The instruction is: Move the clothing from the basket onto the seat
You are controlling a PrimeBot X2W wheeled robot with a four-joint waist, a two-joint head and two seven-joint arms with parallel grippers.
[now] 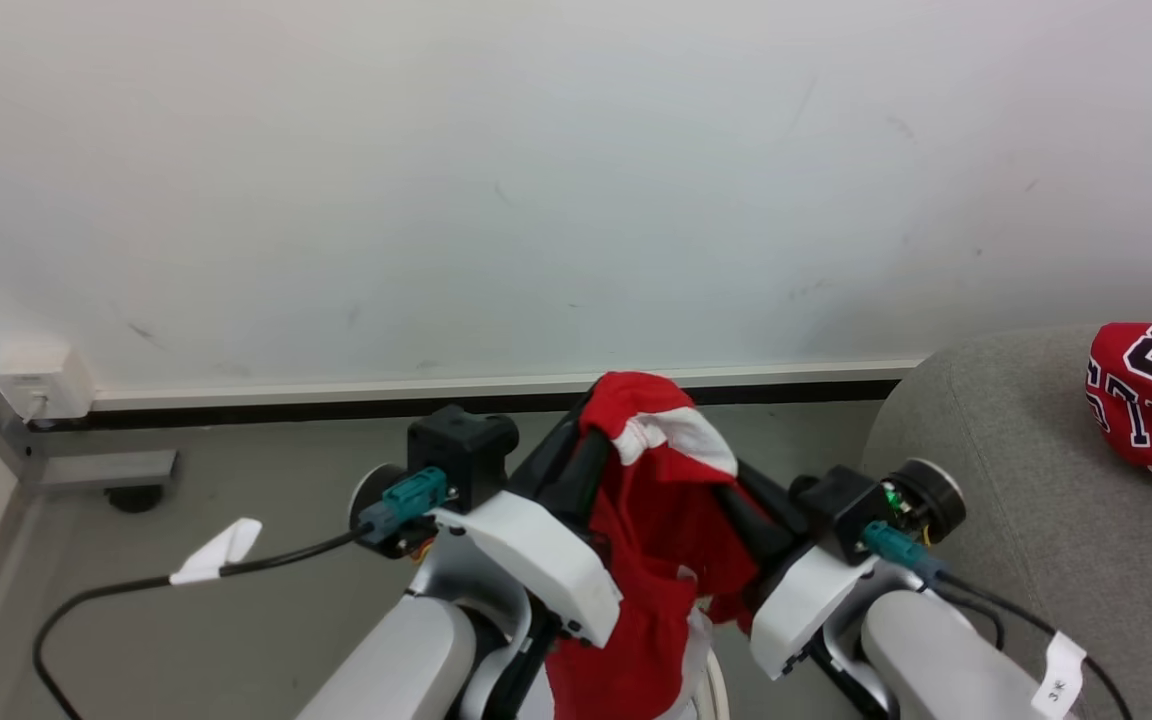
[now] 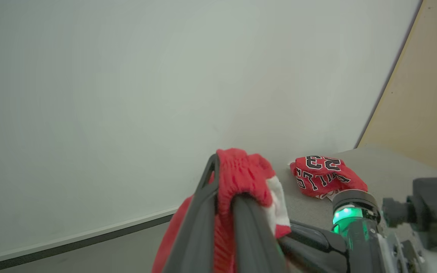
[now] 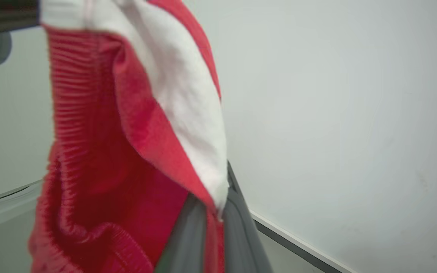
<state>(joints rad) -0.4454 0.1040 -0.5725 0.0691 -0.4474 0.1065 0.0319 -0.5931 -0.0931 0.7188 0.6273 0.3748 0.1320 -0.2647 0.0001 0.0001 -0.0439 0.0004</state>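
Clothing (image 1: pixel 656 480) hangs at twelve o'clock, pinched by the left end effector (image 2: pixel 224 197) and the right end effector (image 3: pixel 212 223). Best carry it level toward three o'clock, well over the sofa (image 1: pixel 1016 480) edge, before releasing.

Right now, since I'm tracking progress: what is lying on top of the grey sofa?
One crumpled red jersey with black-and-white lettering lies on the sofa. Whatever is beneath it is covered, and the sofa's right part runs out of frame.
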